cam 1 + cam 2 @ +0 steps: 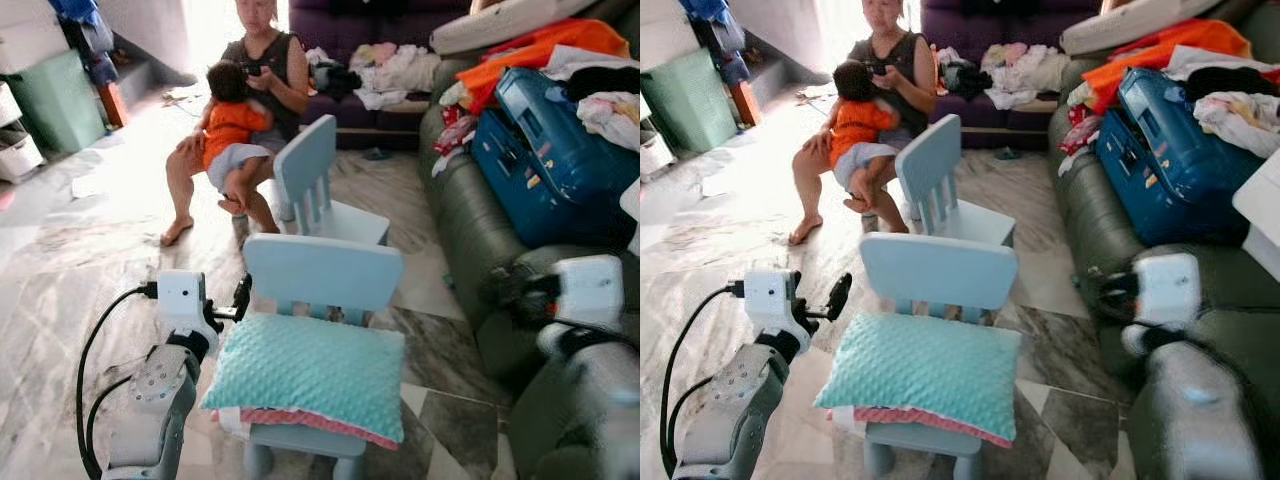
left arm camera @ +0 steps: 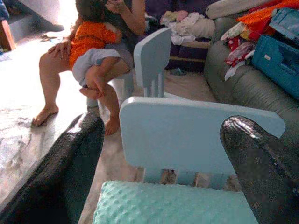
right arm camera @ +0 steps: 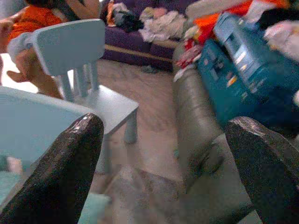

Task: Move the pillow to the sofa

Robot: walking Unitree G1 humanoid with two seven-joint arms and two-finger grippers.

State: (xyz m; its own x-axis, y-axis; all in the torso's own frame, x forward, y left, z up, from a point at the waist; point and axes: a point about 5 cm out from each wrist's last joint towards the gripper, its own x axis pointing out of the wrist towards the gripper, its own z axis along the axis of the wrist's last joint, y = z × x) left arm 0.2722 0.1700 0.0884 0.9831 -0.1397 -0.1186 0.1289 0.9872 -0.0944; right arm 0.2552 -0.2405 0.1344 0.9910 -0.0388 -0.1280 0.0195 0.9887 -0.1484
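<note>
Pillow [image 1: 310, 375] (teal, dotted, pink underside) lies on a light-blue child's chair [image 1: 322, 275]. Left gripper [image 2: 159, 168] hovers just beside it, jaws wide; right gripper [image 3: 163, 163], also wide, faces the green sofa [image 1: 470, 240].

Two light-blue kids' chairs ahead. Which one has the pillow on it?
The nearer chair, right in front of the robot between its open grippers, with the teal pillow on its seat. The farther chair, beside the seated person, has a bare seat.
</note>
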